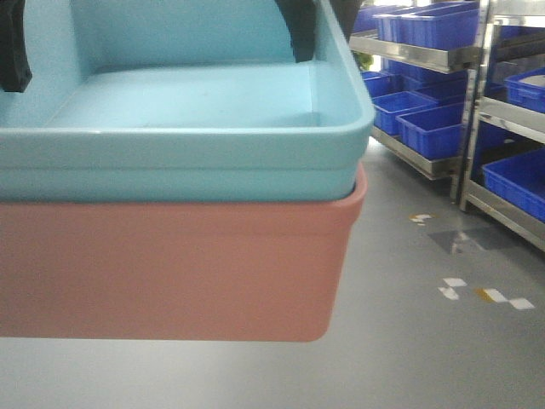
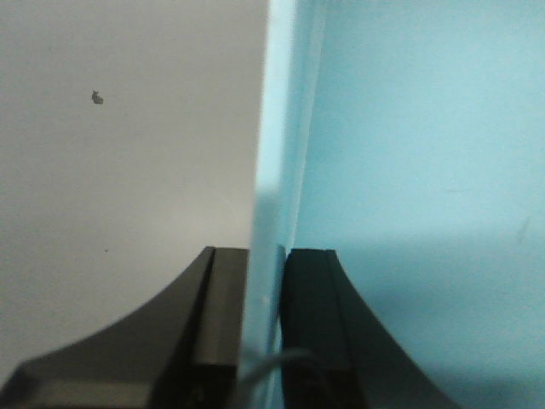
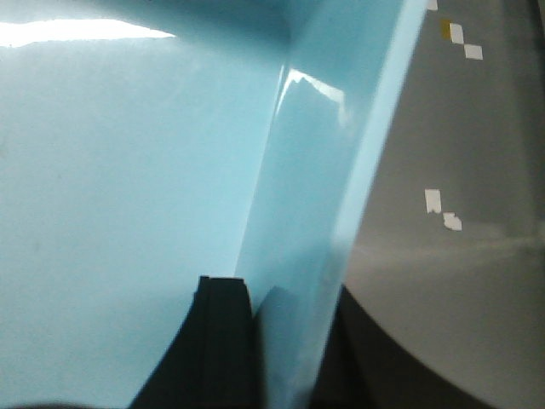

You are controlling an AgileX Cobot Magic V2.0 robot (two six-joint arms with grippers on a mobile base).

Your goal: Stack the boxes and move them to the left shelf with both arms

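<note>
The light turquoise box [image 1: 196, 128] sits nested inside the salmon pink box [image 1: 170, 264]; both hang in the air close to the front camera, above the grey floor. My left gripper [image 2: 266, 281] is shut on the turquoise box's left wall [image 2: 272, 170], one finger inside and one outside. My right gripper [image 3: 285, 298] is shut on the turquoise box's right wall [image 3: 324, 196] in the same way. In the front view the left finger [image 1: 13, 51] and the right finger [image 1: 298, 30] show dark inside the turquoise box. The left shelf is out of view.
Steel racks [image 1: 464, 111] with several dark royal-blue bins [image 1: 430, 128] stand at the right. The grey floor [image 1: 426, 341] carries white and yellow tape marks [image 1: 485, 294]. The tape marks also show in the right wrist view [image 3: 443, 209].
</note>
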